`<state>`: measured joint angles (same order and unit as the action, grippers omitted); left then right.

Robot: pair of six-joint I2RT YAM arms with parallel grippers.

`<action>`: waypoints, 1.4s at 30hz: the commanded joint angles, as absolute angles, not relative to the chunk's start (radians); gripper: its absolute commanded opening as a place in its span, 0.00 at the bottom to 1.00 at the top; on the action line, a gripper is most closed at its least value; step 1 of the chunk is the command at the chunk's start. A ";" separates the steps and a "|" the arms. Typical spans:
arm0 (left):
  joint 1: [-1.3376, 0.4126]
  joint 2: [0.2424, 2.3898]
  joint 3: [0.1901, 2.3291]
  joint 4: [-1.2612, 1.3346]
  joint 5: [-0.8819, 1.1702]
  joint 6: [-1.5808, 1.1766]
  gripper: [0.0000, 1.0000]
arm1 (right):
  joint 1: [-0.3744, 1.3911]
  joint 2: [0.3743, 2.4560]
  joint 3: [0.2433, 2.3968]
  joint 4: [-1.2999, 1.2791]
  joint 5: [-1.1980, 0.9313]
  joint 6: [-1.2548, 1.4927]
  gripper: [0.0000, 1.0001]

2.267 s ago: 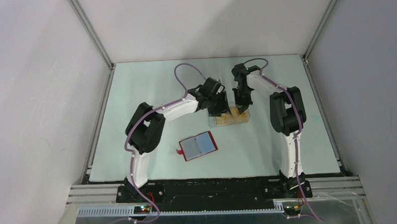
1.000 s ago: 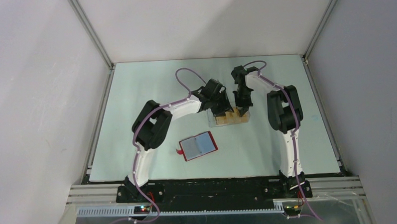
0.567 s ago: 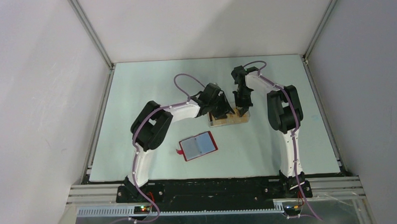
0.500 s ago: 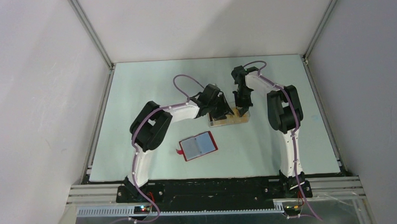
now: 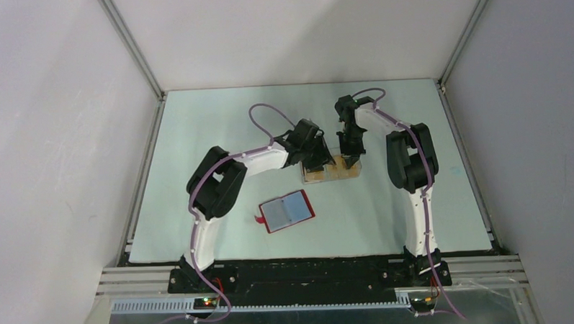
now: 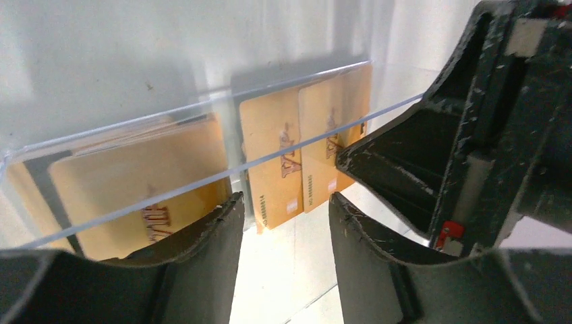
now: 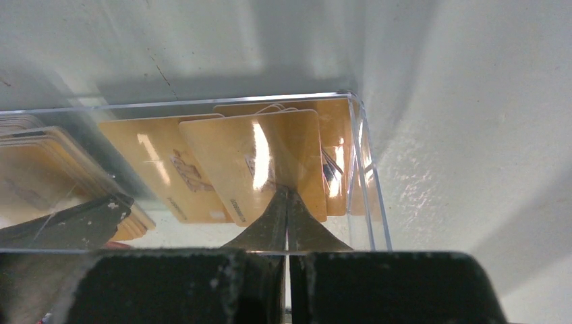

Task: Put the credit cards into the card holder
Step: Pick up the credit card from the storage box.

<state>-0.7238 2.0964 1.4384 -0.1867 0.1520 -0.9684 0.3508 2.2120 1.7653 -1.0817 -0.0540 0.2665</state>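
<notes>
Several orange credit cards stand in a clear plastic box at mid-table. The card holder, a red wallet, lies open with its blue-grey inside up, nearer and to the left. My left gripper is open at the box's left end; its wrist view shows cards behind the clear wall, ahead of the gripper. My right gripper reaches into the box's right end. Its jaws are shut, tips against a leaning card; nothing shows between them.
The box's clear rim and right wall enclose the cards. A second stack of cards fills the box's left part. The right gripper's black body is close beside my left fingers. Metal frame rails edge the table.
My left gripper has shifted a little to the left at the box's left end, but the box has stayed in place. The right gripper and wallet have stayed put.
</notes>
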 commanded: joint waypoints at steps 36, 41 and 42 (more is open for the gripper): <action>-0.762 2.295 1.788 -0.432 0.141 -1.021 0.50 | 0.332 2.216 1.714 -1.028 -0.102 0.260 0.00; -0.761 2.235 1.757 -0.398 0.149 -1.013 0.43 | 0.330 2.201 1.721 -1.032 -0.110 0.261 0.00; -0.762 2.219 1.745 -0.387 0.150 -1.013 0.41 | 0.329 2.196 1.722 -1.033 -0.110 0.262 0.00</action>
<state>-0.7448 2.2791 1.7771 -0.4728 0.0898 -0.9939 0.3286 2.2024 1.7466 -1.0706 -0.1009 0.2668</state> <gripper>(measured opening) 0.440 0.009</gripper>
